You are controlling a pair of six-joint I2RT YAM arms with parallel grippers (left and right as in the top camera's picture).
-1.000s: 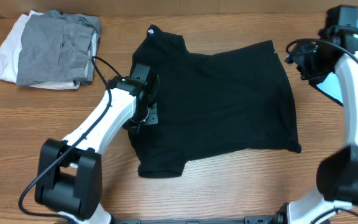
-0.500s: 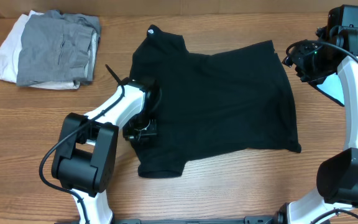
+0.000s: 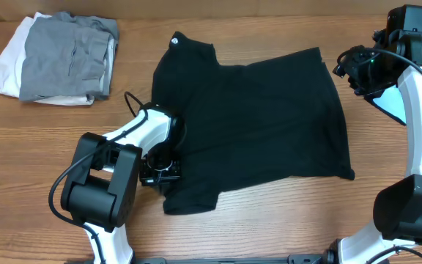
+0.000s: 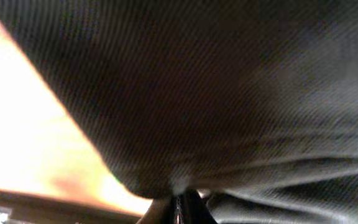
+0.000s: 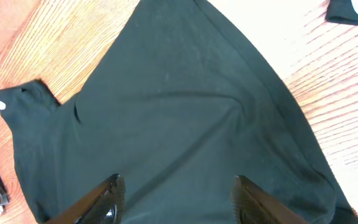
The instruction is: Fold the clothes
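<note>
Black shirt point(image 3: 255, 117) pinched at one edge, spread flat mid-table

Left gripper point(image 3: 160, 172) is clamped tight on the shirt's edge nearest its arm, cloth bunching into the fingertips in the wrist view. I judge this grip is meant to pull that side straight and lay it flat. Right gripper point(image 5: 176, 199) hangs above the shirt's opposite side, jaws parted about halfway and empty, likely placed to take a matching edge. Grey and white clothes point(image 3: 57, 59) lie stacked at the far-left corner of the table point(image 3: 269, 227), well apart from the work.
</note>
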